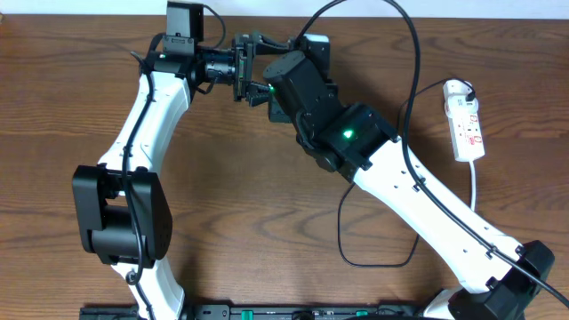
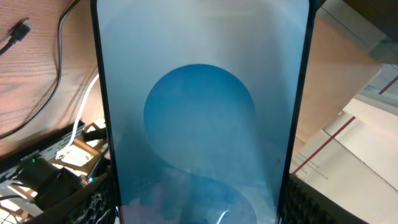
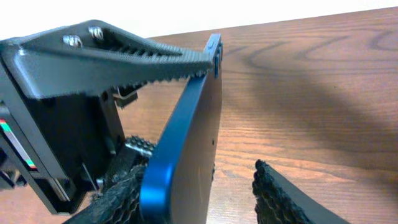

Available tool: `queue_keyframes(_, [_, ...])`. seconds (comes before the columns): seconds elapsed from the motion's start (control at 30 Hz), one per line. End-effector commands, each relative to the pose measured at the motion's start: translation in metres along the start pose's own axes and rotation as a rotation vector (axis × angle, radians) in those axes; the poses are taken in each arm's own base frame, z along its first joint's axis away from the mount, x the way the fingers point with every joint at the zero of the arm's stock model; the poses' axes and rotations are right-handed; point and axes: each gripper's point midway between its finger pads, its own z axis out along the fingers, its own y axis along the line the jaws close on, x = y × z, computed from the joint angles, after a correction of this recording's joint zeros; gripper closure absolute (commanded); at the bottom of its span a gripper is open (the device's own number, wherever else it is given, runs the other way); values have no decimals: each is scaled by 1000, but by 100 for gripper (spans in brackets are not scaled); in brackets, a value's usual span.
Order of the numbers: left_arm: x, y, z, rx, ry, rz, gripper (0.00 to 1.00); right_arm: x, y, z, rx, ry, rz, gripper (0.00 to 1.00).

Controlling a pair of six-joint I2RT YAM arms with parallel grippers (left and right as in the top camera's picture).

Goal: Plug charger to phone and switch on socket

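My left gripper (image 2: 199, 208) is shut on the phone (image 2: 199, 93), whose light-blue screen with a teal blob fills the left wrist view. It holds the phone up off the table at the back (image 1: 242, 71). In the right wrist view the phone (image 3: 186, 137) shows edge-on between my right gripper's fingers (image 3: 199, 196). That gripper is open: one finger is at the phone's edge, the other stands apart. The charger's black cable (image 1: 341, 227) loops on the table, and its connector tip (image 2: 22, 29) lies loose. The socket (image 1: 466, 120) lies at the right with a white adapter in it.
My right arm (image 1: 356, 133) crosses the middle of the table above the cable loop. The socket's white cord (image 1: 474, 182) runs toward the front right. Boxes and equipment show beyond the table edge in the left wrist view (image 2: 354, 130).
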Motion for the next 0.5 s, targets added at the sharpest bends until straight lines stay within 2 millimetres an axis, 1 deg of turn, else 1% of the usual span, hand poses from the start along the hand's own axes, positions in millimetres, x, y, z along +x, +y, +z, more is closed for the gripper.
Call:
queue_keyframes(0.0, [9,-8,-3,11,16,35,28,-11,2,-7,5,-45,19,50])
queue_keyframes(0.03, [9,-8,-3,11,16,35,28,-12,2,-7,5,-46,19,50])
queue_keyframes(0.17, [9,-8,-3,11,16,35,28,-13,3,-7,1,-51,23,60])
queue_keyframes(0.37, [9,-8,-3,11,17,35,29,-13,5,-7,-6,-53,24,73])
queue_keyframes(0.4, [9,-8,-3,11,17,35,28,-13,4,-7,-4,-51,24,75])
queue_keyframes(0.47, [9,-8,-3,11,17,35,28,-12,4,-7,-1,-48,21,75])
